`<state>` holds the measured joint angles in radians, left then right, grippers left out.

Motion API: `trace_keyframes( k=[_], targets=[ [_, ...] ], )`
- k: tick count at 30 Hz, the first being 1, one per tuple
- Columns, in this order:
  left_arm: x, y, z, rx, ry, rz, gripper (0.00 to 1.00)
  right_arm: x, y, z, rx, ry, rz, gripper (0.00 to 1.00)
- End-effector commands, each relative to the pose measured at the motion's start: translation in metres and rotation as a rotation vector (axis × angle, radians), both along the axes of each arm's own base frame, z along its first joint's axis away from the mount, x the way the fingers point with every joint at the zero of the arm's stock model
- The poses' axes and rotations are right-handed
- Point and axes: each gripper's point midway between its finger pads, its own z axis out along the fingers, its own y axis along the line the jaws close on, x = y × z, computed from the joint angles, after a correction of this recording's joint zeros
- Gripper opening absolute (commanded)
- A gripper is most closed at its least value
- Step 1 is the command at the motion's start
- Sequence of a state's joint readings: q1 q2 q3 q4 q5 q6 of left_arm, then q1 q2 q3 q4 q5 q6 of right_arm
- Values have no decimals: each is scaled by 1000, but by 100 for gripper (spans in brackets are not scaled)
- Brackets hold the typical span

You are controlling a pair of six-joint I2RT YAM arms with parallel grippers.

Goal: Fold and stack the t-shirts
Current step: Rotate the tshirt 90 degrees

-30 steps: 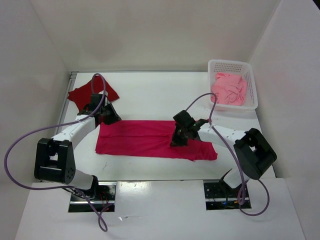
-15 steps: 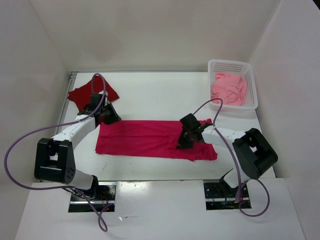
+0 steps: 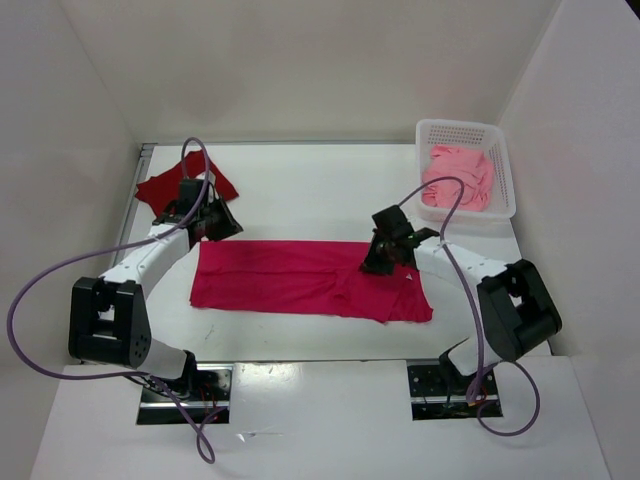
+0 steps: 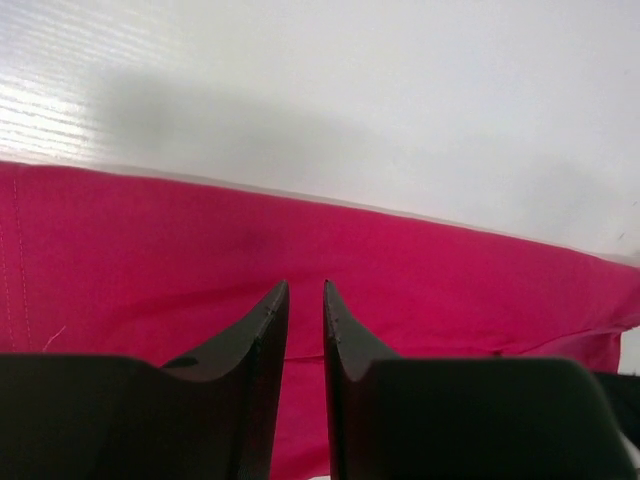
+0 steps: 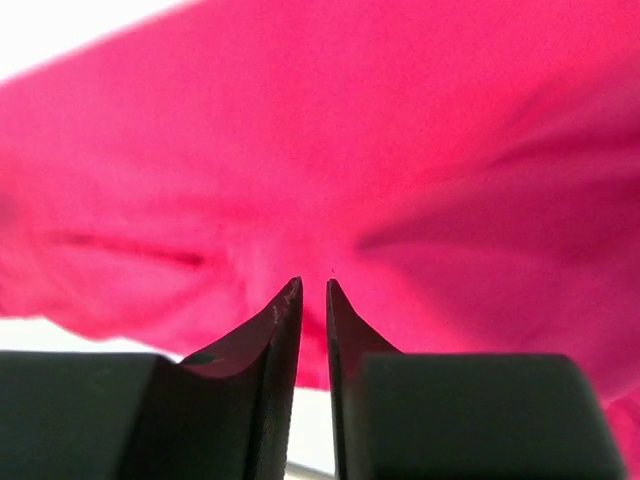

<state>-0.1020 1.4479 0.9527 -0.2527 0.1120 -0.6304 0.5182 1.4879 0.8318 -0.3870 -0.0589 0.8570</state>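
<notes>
The bright crimson t-shirt (image 3: 300,278) lies as a long folded strip across the middle of the table. My left gripper (image 3: 223,232) hovers at its far left corner, jaws a narrow gap apart with nothing between them; in the left wrist view the left gripper (image 4: 305,285) has the crimson cloth (image 4: 450,290) just beyond it. My right gripper (image 3: 381,264) stands over the strip's far right part, also slightly open and empty; the right gripper (image 5: 313,282) faces crimson cloth (image 5: 400,150). The dark red t-shirt (image 3: 163,190) lies folded at the back left. The salmon pink t-shirt (image 3: 458,178) is crumpled in the basket.
The white perforated basket (image 3: 500,150) stands at the back right corner. White walls close in the table on three sides. Purple cables loop above both arms. Bare white tabletop (image 3: 300,185) stretches behind the crimson strip.
My right gripper slid right and toward the back along the crimson strip, and its jaws parted slightly. My left gripper shifted slightly back and its jaws parted a little.
</notes>
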Motion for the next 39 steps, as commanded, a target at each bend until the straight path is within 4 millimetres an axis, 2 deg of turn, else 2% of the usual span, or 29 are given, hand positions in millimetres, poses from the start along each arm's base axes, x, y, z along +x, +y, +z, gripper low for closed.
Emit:
trace_keyframes(
  k=[1, 5, 9, 10, 12, 13, 14, 15, 16, 18, 19, 21, 22, 24, 25, 26, 27, 28, 29, 30, 31, 32, 33, 34, 35, 36, 37, 38, 39],
  targets=[
    [9, -7, 29, -12, -69, -40, 27, 28, -22, 4, -49, -52, -51, 20],
    [8, -12, 37, -33, -80, -61, 27, 46, -22, -22, -75, -25, -71, 4],
    [5, -15, 55, -49, -112, -76, 26, 67, -7, -39, -60, -2, -57, 0],
    [5, -15, 61, -50, -121, -76, 26, 85, 2, -31, -43, -36, -58, 0],
    [4, -16, 68, -57, -133, -83, 25, 101, 9, -47, -54, -13, -58, 0],
    [3, -16, 73, -58, -145, -83, 25, 129, 22, -31, -33, -71, -48, 0],
    [2, -18, 75, -64, -142, -90, 25, 141, 27, -32, -32, -73, -47, 0],
    [-1, -17, 78, -64, -143, -90, 25, 147, 33, -53, -41, -30, -40, 0],
    [-2, -17, 81, -65, -154, -90, 25, 184, 49, -28, -8, -109, -34, 0],
    [-4, -17, 85, -65, -154, -90, 25, 209, 66, -27, -12, -115, -15, 0],
    [-4, -17, 85, -65, -154, -90, 25, 246, 85, -19, 16, -164, -3, 0],
    [-9, -16, 85, -64, -140, -90, 25, 264, 103, -18, 9, -161, 33, 9],
    [-8, -15, 84, -58, -141, -83, 25, 296, 123, -4, 54, -231, 50, 12],
    [-13, -14, 84, -57, -127, -83, 25, 299, 133, 2, 46, -213, 78, 18],
    [-13, -14, 84, -49, -130, -90, 25, 317, 149, 82, 133, -397, 82, 21],
    [-13, -14, 84, -49, -130, -90, 25, 312, 155, 65, 153, -367, 109, 23],
    [-15, -14, 82, -42, -123, -96, 25, 309, 156, 73, 161, -355, 120, 28],
    [-15, -13, 82, -36, -125, -102, 25, 296, 157, 55, 111, -301, 139, 30],
    [-15, -13, 85, -36, -134, -102, 25, 294, 150, 108, 51, -403, 114, 31],
    [-17, -13, 83, -36, -125, -102, 25, 284, 149, 123, -8, -441, 143, 33],
    [-17, -13, 83, -36, -125, -102, 23, 264, 157, 110, -51, -404, 175, 37],
    [-15, -13, 87, -36, -134, -102, 23, 249, 153, 175, -10, -499, 164, 39],
    [-14, -13, 89, -37, -143, -102, 23, 239, 150, 194, 23, -524, 161, 40],
    [-14, -14, 89, -37, -145, -115, 22, 213, 143, 151, -2, -430, 176, 42],
    [-15, -16, 89, -44, -145, -123, 22, 209, 144, 177, 68, -510, 153, 45],
    [-16, -16, 93, -44, -156, -123, 20, 182, 134, 230, 156, -578, 149, 45],
    [-15, -18, 95, -52, -166, -131, 19, 158, 125, 190, 156, -477, 142, 46],
    [-15, -18, 95, -52, -166, -131, 17, 141, 129, 192, 199, -478, 157, 46],
    [-17, -19, 92, -58, -156, -138, 16, 116, 129, 211, 249, -501, 174, 46]
  ],
)
